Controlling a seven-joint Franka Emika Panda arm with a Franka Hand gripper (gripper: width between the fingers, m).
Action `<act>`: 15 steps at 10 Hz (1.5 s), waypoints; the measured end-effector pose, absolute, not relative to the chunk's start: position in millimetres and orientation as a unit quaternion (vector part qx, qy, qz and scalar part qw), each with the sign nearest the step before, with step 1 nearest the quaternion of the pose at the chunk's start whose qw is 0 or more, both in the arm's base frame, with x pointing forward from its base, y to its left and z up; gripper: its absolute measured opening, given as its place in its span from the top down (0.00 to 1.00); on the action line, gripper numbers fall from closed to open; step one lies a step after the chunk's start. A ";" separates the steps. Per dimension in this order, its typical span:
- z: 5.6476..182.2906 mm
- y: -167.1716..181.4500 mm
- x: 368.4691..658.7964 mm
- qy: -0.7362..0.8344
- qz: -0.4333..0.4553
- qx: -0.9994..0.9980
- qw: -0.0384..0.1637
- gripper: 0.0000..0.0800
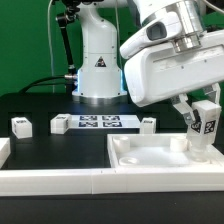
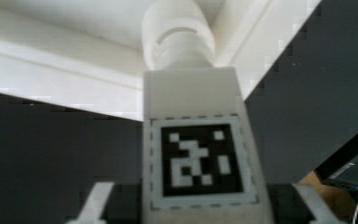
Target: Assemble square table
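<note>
The square table's white top lies flat at the exterior view's right, raised rim up. My gripper is shut on a white table leg with a black-and-white tag, held upright over the top's near right corner. In the wrist view the leg fills the middle between my fingers. Its narrow round end points into the corner of the rim; I cannot tell whether it touches. Three more legs lie on the black table: two at the left and one behind the top.
The marker board lies in front of the robot's base. A long white barrier rail runs along the front edge, and another rail end sits at the left. A green wall closes the back.
</note>
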State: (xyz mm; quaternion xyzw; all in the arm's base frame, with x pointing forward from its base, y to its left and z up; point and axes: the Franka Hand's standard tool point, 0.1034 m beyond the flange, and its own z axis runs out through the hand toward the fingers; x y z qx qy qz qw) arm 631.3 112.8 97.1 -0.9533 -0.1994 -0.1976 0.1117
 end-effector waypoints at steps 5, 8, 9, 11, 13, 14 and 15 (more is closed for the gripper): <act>91.0 109.4 632.6 -0.195 -0.194 -0.955 0.115 0.64; 87.5 113.6 631.4 -0.191 -0.195 -0.955 0.116 0.64; 87.5 116.5 630.9 -0.189 -0.194 -0.956 0.117 0.64; 82.1 112.4 630.4 -0.186 -0.199 -0.956 0.113 0.64; 78.9 105.8 631.3 -0.187 -0.226 -0.951 0.095 0.64; 78.9 104.0 629.8 -0.184 -0.237 -0.950 0.088 0.64; 78.8 103.5 629.2 -0.182 -0.245 -0.948 0.084 0.64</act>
